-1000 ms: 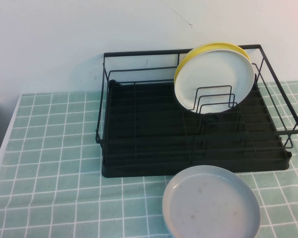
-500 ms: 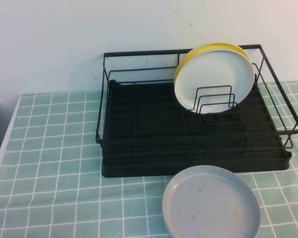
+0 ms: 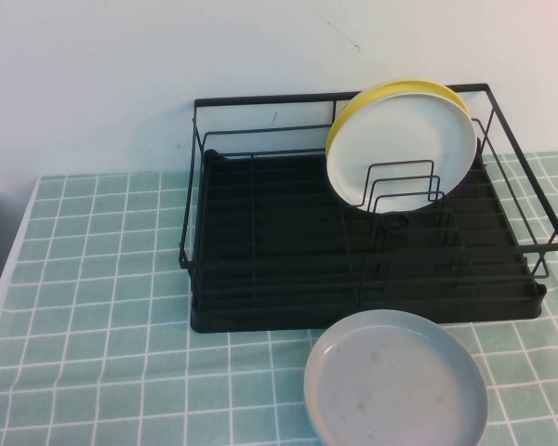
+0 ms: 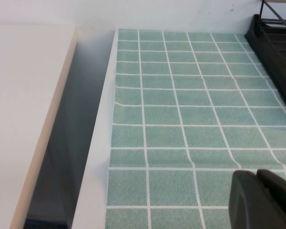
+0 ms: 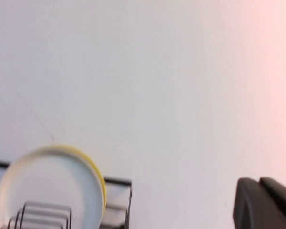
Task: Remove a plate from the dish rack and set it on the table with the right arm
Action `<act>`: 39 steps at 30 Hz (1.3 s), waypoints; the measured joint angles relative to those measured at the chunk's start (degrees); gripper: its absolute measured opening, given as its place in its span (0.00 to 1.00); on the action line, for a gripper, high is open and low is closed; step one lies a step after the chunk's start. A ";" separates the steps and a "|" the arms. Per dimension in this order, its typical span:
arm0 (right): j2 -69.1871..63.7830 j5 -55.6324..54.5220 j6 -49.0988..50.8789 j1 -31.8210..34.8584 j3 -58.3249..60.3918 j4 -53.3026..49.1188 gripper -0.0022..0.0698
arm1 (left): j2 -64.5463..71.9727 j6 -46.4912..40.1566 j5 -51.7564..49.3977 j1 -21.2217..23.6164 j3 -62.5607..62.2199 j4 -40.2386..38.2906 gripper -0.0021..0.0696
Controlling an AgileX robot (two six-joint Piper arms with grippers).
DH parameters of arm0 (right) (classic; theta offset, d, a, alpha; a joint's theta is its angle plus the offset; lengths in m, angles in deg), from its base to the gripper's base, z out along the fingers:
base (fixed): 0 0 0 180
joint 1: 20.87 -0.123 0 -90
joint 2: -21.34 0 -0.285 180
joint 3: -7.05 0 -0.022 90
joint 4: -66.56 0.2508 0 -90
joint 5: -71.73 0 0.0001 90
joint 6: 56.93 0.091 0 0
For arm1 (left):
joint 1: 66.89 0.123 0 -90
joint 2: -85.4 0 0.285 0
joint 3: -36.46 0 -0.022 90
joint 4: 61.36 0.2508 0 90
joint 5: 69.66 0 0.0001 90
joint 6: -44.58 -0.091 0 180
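Observation:
The white plate (image 3: 405, 149) stands upright between the wire dividers at the back right of the black dish rack (image 3: 279, 251), on the green tiled table (image 3: 93, 279). A yellow plate (image 3: 391, 87) stands right behind it. Neither arm shows in the high view. My right gripper (image 5: 260, 181) is shut and empty, held up facing the white wall, well away from the white plate (image 5: 47, 186) and the rack's rim (image 5: 128, 200). My left gripper (image 4: 257, 173) is shut and empty, held well above the table (image 4: 181, 119) to the left of the rack (image 4: 276, 43).
A dull grey plate (image 3: 395, 386) lies flat on the table just in front of the rack's right half. The table's left edge (image 4: 97, 157) drops into a dark gap beside a white counter. A white wall stands behind the rack.

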 joint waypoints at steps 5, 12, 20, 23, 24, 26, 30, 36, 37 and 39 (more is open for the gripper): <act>0.00 -10.10 0.00 0.00 0.00 0.11 0.03 | 0.00 0.00 0.00 0.00 0.00 0.00 0.02; 0.09 -18.12 -0.84 0.00 -0.12 2.22 0.03 | 0.00 0.00 0.00 0.00 0.00 0.00 0.02; -0.63 8.10 -6.54 0.00 -14.21 10.30 0.03 | 0.00 0.00 0.00 0.00 0.00 0.00 0.02; -5.20 19.95 -6.80 0.00 -21.97 12.25 0.03 | 0.00 0.00 0.00 0.00 0.00 0.00 0.02; -8.03 24.22 -6.41 0.00 -24.70 12.50 0.03 | 0.00 0.00 0.00 0.00 0.00 0.00 0.02; -12.87 32.15 -5.44 0.00 -29.64 12.74 0.03 | 0.00 0.00 0.00 0.00 0.00 0.00 0.02; -24.15 46.79 -5.11 0.00 -40.60 12.86 0.03 | 0.00 0.00 0.00 0.00 0.00 0.00 0.02; -41.01 57.73 -10.60 0.00 -51.72 12.86 0.03 | 0.00 0.00 0.00 0.00 0.00 0.00 0.02; -43.64 57.83 -11.95 0.00 -53.03 12.86 0.03 | 0.00 0.00 0.00 0.00 0.00 0.00 0.02; -48.41 57.68 -15.06 0.00 -55.64 13.39 0.03 | 0.00 0.00 0.00 0.00 0.00 0.00 0.02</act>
